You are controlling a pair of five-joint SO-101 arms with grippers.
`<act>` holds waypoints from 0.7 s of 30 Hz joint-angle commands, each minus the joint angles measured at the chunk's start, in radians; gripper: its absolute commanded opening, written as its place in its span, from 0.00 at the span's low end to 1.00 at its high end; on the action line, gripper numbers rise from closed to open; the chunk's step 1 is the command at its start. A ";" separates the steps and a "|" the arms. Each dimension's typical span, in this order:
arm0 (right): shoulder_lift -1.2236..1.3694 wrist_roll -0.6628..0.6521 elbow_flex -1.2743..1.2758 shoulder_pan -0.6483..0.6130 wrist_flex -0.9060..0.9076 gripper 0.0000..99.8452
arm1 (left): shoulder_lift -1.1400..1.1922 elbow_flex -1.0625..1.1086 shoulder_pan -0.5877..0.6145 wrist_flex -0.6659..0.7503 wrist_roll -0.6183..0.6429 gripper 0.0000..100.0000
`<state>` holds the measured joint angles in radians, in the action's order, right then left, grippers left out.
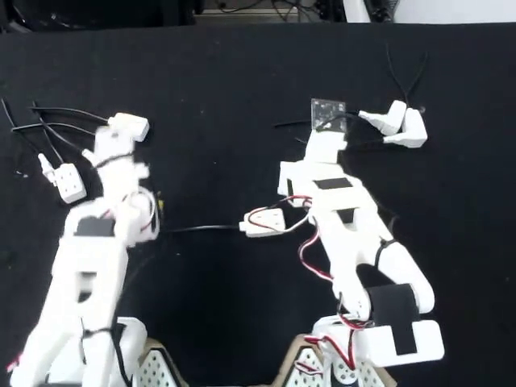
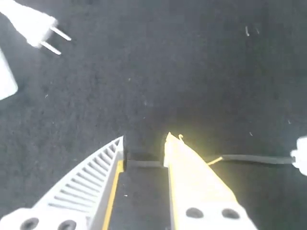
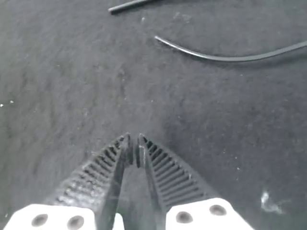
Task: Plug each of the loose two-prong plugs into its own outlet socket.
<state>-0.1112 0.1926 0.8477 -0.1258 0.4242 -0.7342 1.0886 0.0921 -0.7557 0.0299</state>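
Observation:
A loose white two-prong plug lies on the black cloth ahead of my left gripper, which is partly open with a black cable between its fingers. That plug sits beside a white outlet socket at the table's left. Another socket on a black cable lies mid-table. At the far right lie two more white pieces with cables. My right gripper is shut on nothing above bare cloth; in the high view it points at the far side, left of those pieces.
Thin black cables run over the cloth ahead of the right gripper, and more trail at the far left. A cable crosses beside the left gripper. The left arm looks blurred.

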 commanded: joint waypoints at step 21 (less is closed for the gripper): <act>-0.058 -0.112 -0.059 -0.117 0.399 0.01 | -0.209 0.277 0.101 0.288 0.084 0.14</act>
<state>-0.1128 0.0913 0.7940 -0.1826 0.8186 -0.9260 1.3740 0.1811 -0.4994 0.0882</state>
